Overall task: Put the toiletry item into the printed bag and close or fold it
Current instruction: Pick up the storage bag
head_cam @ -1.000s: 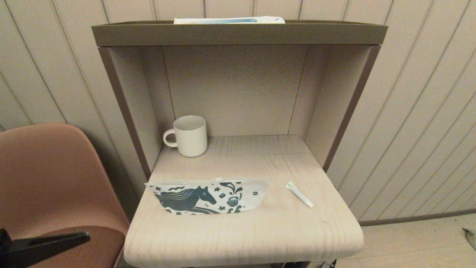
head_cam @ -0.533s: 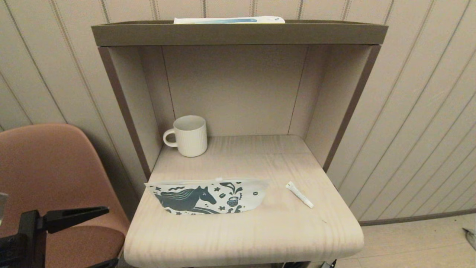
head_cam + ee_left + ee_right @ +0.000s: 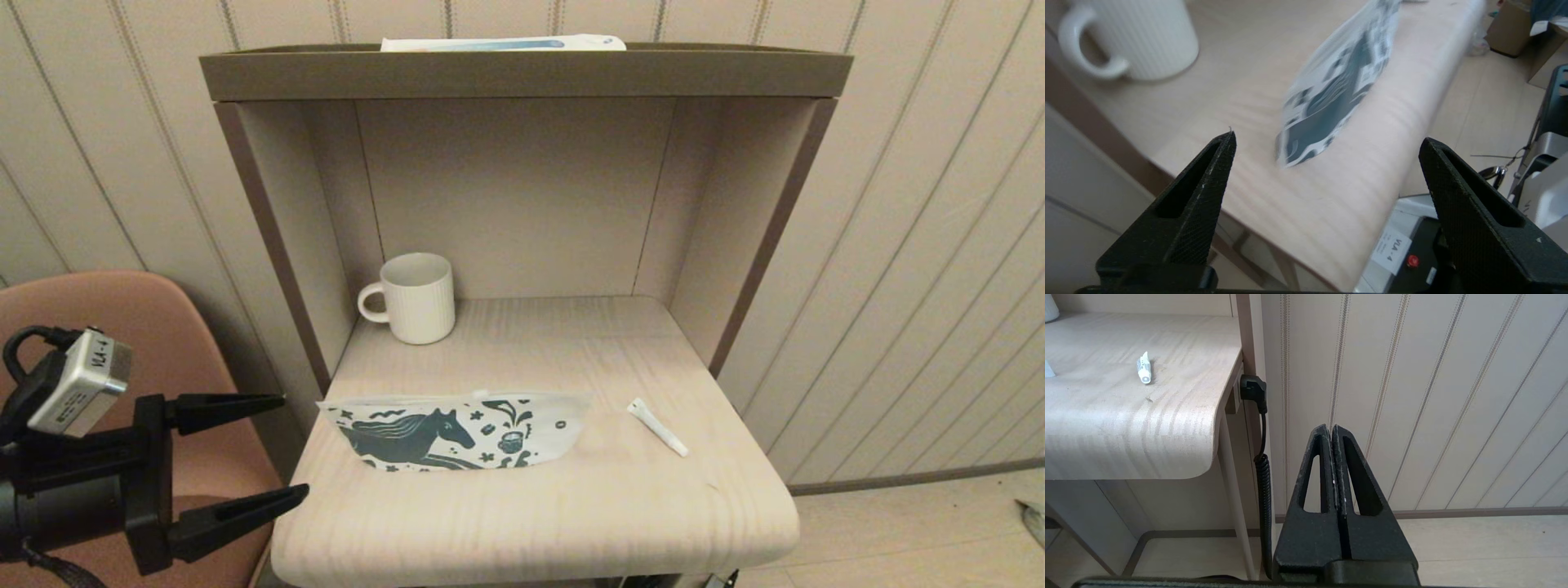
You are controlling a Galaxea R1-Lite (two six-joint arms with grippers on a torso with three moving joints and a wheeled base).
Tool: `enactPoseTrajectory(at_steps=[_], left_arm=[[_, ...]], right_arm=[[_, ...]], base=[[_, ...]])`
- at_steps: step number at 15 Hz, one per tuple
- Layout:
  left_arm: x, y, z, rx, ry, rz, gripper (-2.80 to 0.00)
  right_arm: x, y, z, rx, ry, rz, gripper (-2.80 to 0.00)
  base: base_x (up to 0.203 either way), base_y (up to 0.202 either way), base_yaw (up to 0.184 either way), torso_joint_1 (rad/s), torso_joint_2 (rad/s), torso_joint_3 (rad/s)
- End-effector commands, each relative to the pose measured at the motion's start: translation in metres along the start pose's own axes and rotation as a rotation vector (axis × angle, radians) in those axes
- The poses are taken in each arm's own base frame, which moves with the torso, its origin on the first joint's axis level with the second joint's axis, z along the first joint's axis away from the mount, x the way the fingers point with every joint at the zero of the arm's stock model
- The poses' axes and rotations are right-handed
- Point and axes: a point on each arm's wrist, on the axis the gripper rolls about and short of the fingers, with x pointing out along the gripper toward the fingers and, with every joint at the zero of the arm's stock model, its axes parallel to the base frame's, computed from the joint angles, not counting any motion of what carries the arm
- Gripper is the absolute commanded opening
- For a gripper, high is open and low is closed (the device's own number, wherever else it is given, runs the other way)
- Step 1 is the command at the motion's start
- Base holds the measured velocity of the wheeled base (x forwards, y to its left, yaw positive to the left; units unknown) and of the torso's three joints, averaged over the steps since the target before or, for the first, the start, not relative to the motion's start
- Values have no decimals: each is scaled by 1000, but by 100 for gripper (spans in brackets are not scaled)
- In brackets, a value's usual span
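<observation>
The light wood shelf-table (image 3: 571,506) is sitting against a wall of pale striped paneling (image 3: 922,245), with a brown boxed-in back and a top ledge (image 3: 522,75) where a long white-and-blue box (image 3: 502,43) is lying. The tabletop grain is running front to back and the front corners are rounded.

The printed bag (image 3: 457,430) is lying flat near the front edge, toward the left, horse print facing up. The toiletry item (image 3: 657,426) is lying just to the right of it, apart from the bag, angled a bit. A ribbed white mug (image 3: 418,298) is standing upright back in the left corner of the alcove.

A brownish-pink chair (image 3: 106,351) is sitting off to the left of the table, and the left gripper (image 3: 286,447) is hovering over it just beside the table's left edge, jaws spread wide with nothing between them, pointing toward the bag.

The right gripper (image 3: 1332,430) is hanging low off the table's right side, fingers pressed together and empty, facing the paneling. A black plug and coiled cord (image 3: 1263,473) are hanging down by the table's right leg, over a pale wood floor (image 3: 1486,547).
</observation>
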Motion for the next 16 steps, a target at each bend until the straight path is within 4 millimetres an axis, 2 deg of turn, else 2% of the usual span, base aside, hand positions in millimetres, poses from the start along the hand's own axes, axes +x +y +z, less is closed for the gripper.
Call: enactPoseTrajectory(at_steps=[1,6,11,16], left_arm=[[6,9,-4,-24,15,-9,0],[17,30,16,9,-26,-40,0],[31,44,3,-37,14,-59,0],[46,51,8,-21,6,-101,0]], right_arm=[[0,0,0,-1,-2,0,-280],[0,0,0,-4,-3,0,-280],[0,0,0,-1,-2,1,-280],[0,0,0,-1,-2,1,-280]], base=[[0,0,0,0,0,0],[0,0,0,0,0,0],[0,0,0,0,0,0],[0,0,0,0,0,0]])
